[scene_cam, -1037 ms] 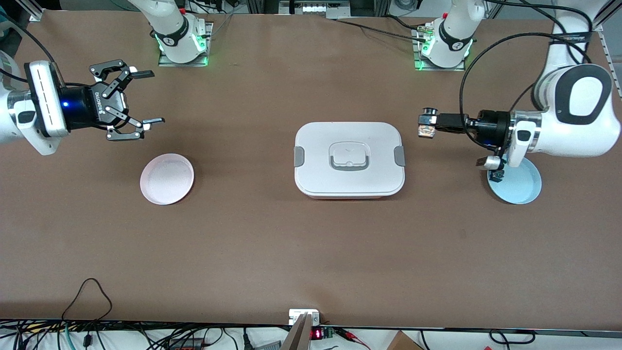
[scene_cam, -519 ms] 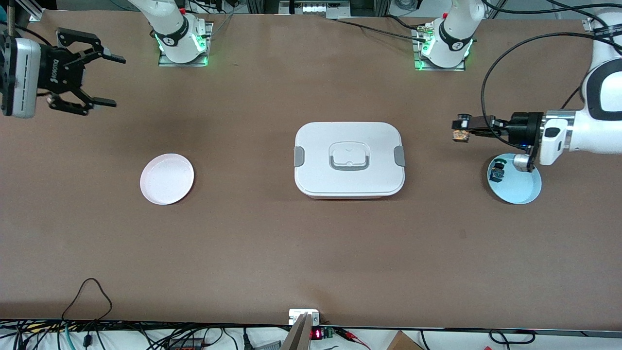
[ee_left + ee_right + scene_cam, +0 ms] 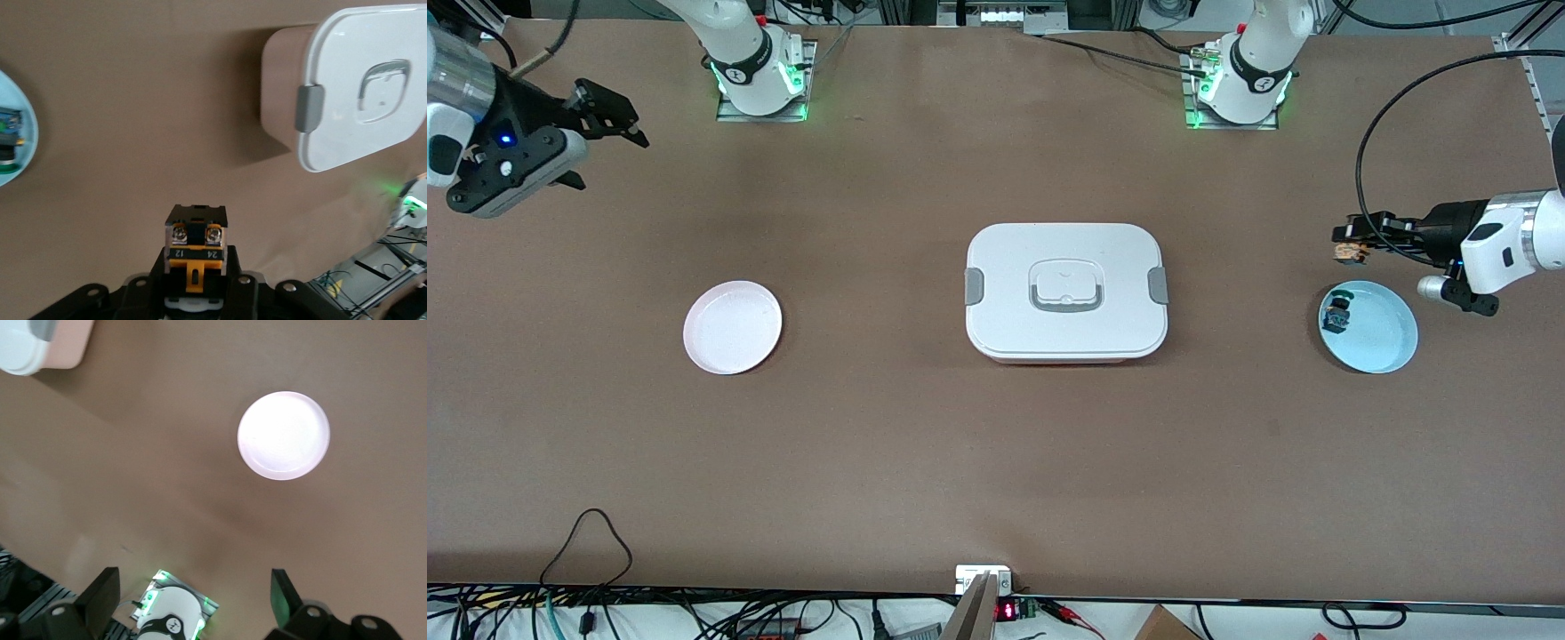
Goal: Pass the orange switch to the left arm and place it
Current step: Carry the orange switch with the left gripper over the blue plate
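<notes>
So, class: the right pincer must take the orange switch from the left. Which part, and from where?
Probably the black screw-terminal end of the orange switch, which juts free past the left pincer shut on its base beside the blue plate. The open right pincer, over its own table end, should come from the box's side.

My black matt plastic fingers (image 3: 140,293) pinch the orange switch (image 3: 195,243), its dark plastic body carrying an orange band and two shiny metal screw heads. The box (image 3: 1065,292) looks like smooth white plastic with a soft sheen and dull grey clips. Below lies the table (image 3: 960,462), brown, matt and even.
</notes>
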